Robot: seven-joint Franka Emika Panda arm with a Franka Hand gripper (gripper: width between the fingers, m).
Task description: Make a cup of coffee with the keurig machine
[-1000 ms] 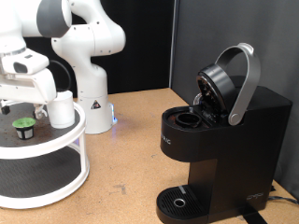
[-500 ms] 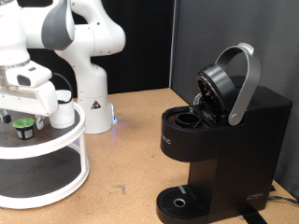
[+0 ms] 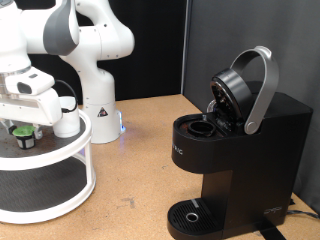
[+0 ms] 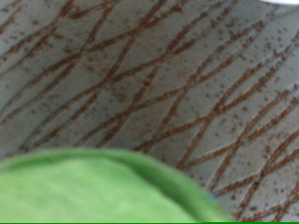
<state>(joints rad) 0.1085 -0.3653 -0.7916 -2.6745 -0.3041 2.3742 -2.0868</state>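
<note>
The keurig machine [image 3: 235, 150] is a boxy matte black body with a grey arched lid handle [image 3: 262, 88] swung up, so the round pod chamber [image 3: 203, 127] gapes open above a circular drip base [image 3: 190, 215]. It stands at the exterior view's right on a tan, faintly speckled wooden table [image 3: 140, 160], backed by a grey panel [image 3: 250, 30]. At the exterior view's left sits a round two-tier white stand [image 3: 60, 165] with a smooth rim; on its top tier stand the cup [image 3: 66, 120] — a plain white cylinder — and, just beside it, a small dark pod with a green top [image 3: 22, 133]. The glossy white robot arm bends down there, its gripper [image 3: 25, 112] low over the pod and close to the cup; whether its fingers are apart or together cannot be told. The wrist view is blurred and very close — a curved green surface [image 4: 93, 191] fills one side against a pale shelf top [image 4: 159, 75] crossed by brown, speckled lines.
</note>
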